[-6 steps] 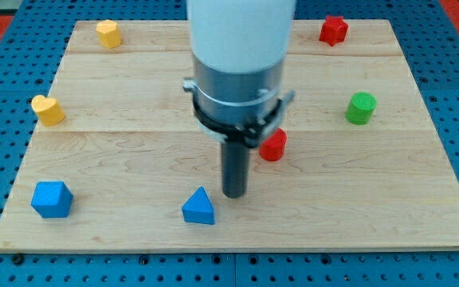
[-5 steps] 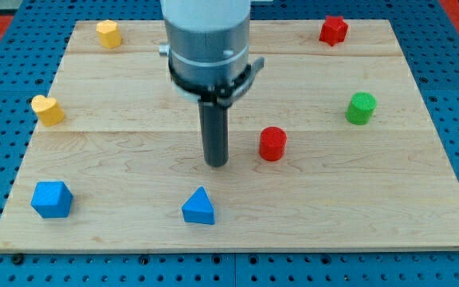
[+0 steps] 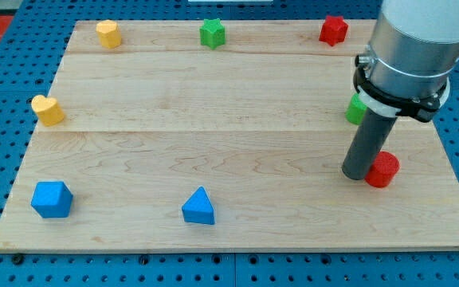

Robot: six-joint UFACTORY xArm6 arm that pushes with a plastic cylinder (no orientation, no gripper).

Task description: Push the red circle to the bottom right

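— Where was the red circle (image 3: 383,169) when you looked?

— In the right part of the frame, a little below mid-height, near the board's (image 3: 237,231) right edge but short of its lower right corner. The rod's tip (image 3: 357,177) was pressed against its left side, touching it or all but.

— And the pincer, open or closed?

— There was none to judge. The arm ended in a plain dark rod, with nothing on it that could open or hold anything; it only leaned on the block.

— So how much of the job was done?

— I'd say most of the sideways travel. What remained, to my eye, was a push downward and slightly rightward toward the corner. From the left side the tip could only shove it rightward, so it would need to get above it.

— What else stood nearby?

— A green cylinder (image 3: 355,110) just above, half hidden behind the rod. A red star (image 3: 334,30) at upper right, a green star (image 3: 212,33) at top centre, two yellow blocks (image 3: 108,33) (image 3: 47,109) at upper left, a blue triangle (image 3: 199,206) at bottom centre, and a blue block (image 3: 52,198) at lower left, all well apart from it.
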